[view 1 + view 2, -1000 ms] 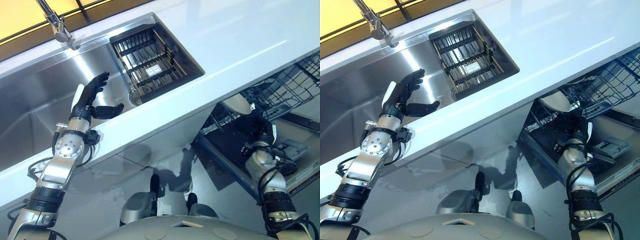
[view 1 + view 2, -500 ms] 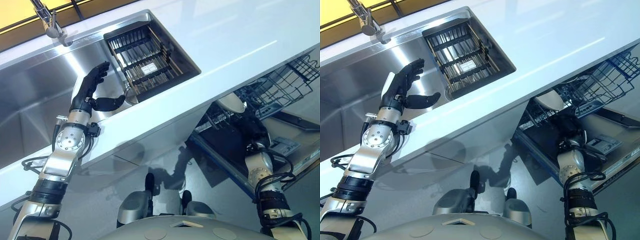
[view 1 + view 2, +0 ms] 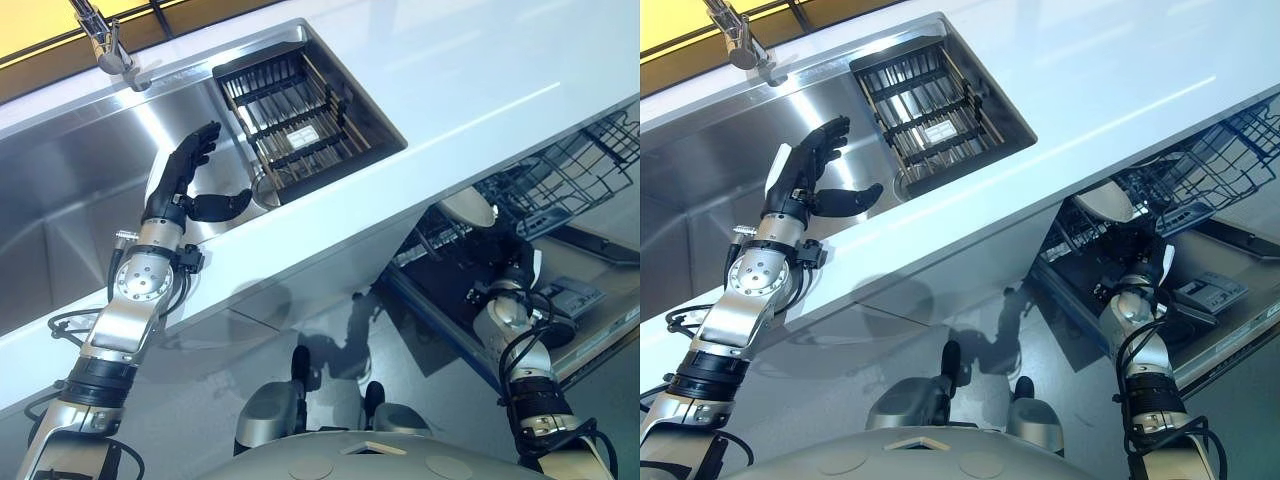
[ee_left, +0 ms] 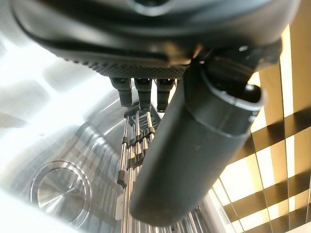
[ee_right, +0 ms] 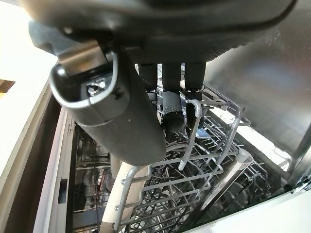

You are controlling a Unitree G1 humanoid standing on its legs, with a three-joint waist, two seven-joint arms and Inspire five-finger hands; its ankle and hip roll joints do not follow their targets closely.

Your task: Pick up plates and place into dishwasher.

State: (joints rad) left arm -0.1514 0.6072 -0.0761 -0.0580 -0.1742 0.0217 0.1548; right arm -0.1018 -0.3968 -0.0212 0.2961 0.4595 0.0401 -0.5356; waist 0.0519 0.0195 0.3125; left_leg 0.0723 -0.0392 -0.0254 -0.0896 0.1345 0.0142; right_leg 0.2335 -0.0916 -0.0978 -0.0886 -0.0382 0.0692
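One white round plate [image 3: 470,208] stands on edge in the dark wire dishwasher rack [image 3: 560,170] at the frame's right, under the white bench [image 3: 450,90]. No writing is readable. Right hand [image 3: 1140,262] reaches into the rack, fingers closed, holding the plate by its edge. Left hand [image 3: 185,185] hovers spread over the steel sink [image 3: 60,200], upper left.

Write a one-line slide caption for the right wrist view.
Right hand reaches over the dishwasher's wire rack, where a pale plate stands on edge.
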